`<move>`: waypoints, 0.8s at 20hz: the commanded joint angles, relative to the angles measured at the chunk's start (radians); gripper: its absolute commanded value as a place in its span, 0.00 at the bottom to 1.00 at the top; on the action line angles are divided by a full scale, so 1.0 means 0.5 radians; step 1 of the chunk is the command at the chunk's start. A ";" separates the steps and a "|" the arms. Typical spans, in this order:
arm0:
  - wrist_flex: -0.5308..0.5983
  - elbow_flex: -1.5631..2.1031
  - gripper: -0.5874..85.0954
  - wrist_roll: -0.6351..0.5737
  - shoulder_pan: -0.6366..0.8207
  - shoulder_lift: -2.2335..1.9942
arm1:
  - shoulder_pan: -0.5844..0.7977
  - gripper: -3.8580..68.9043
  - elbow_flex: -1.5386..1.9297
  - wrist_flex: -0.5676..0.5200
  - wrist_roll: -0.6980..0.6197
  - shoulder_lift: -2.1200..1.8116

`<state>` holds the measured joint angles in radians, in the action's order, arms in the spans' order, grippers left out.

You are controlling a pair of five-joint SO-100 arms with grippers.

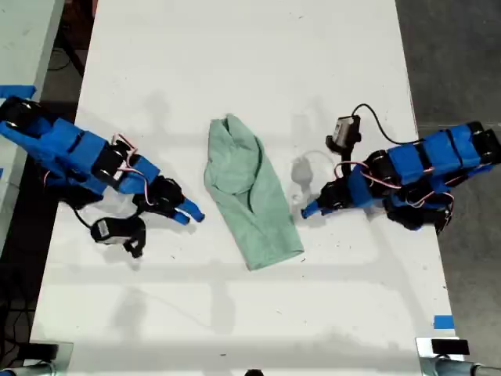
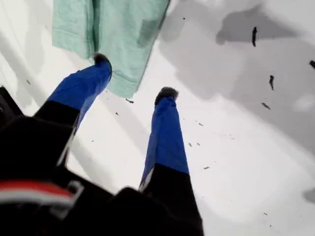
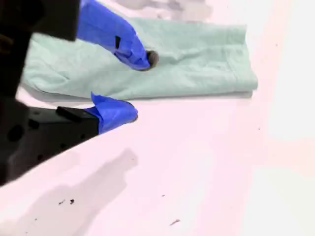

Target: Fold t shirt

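Note:
The pale mint-green t shirt [image 1: 250, 196] lies folded into a long narrow strip in the middle of the white table [image 1: 250, 63], slanting from its collar end at the back to its hem at the front. My first gripper [image 2: 134, 76] is on the arm at the exterior view's right [image 1: 309, 210]. It is open beside the lower part of the shirt's long edge. My second gripper [image 3: 139, 84], on the arm at the exterior view's left [image 1: 189, 212], is open beside the shirt's long edge [image 3: 187, 59] and holds nothing.
Both blue arms move low over the table, each with a wrist camera on a black cable [image 1: 344, 129] [image 1: 117, 229]. A blue tape mark [image 1: 443, 321] sits near the front corner at the exterior view's right. Dark floor [image 1: 462, 63] borders that side of the table.

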<state>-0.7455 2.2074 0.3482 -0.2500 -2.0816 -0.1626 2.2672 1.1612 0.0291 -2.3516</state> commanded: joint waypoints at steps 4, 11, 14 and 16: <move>-0.884 -2.537 0.25 0.009 -0.095 2.031 | -0.132 0.35 -0.853 0.098 -0.006 0.951; -0.503 -2.519 0.22 -0.018 0.040 2.037 | -0.147 0.35 -1.135 0.132 -0.058 1.319; -0.331 -2.528 0.22 -0.025 0.104 2.237 | -0.147 0.34 -1.163 0.144 -0.055 1.356; -0.190 -2.534 0.19 -0.071 0.141 2.344 | -0.160 0.34 -1.181 0.144 -0.058 1.368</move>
<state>-0.9127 0.9910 0.3497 -0.2178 -0.9143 -0.2240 1.7533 1.2210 0.0153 -1.6628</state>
